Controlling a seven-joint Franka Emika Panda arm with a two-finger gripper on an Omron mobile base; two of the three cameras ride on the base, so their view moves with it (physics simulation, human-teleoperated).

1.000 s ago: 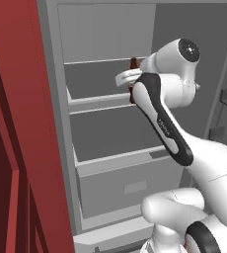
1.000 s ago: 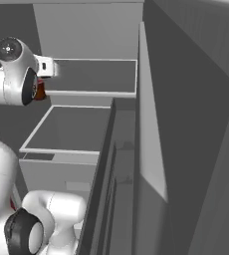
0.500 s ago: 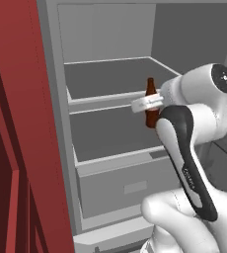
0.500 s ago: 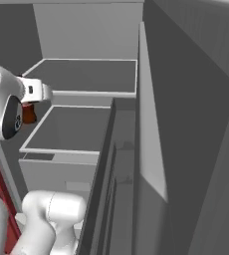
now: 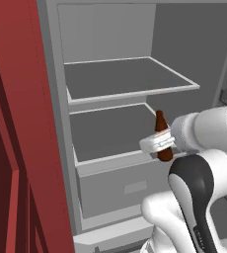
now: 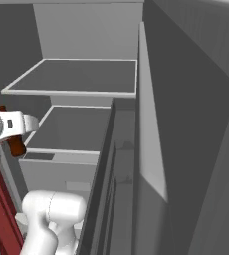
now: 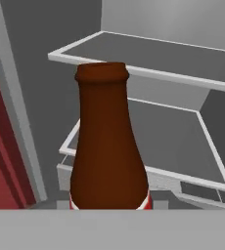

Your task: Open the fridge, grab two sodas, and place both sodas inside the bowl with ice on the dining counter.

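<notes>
The fridge [image 5: 115, 94] stands open, its grey interior showing two white-edged shelves and a pale drawer [image 5: 120, 185] below them. The gripper [image 5: 159, 143] is clamped on a soda [image 5: 162, 134], a dark brown glass bottle held upright in front of the lower shelf's [image 5: 110, 133] front right corner, clear of the shelf and above the drawer's right end.

No writing can be read anywhere. The hand view shows the soda [image 7: 108, 146] up close: a narrow neck with a thick lip, widening to the shoulders, and just the top edge of a red label with a white band at the bottom; any lettering is cut off. The left base view shows the neck rising above the white gripper and the brown base below it, the label hidden by the fingers.

The right base view catches only the red-brown bottom of the soda [image 6: 16, 145] under the gripper [image 6: 14, 130] and its top above it at the left edge, and it shows the inner face of the open fridge door [image 6: 151, 124] running along the right. The left base view shows a dark red panel [image 5: 21, 148] beside the fridge's left wall.
</notes>
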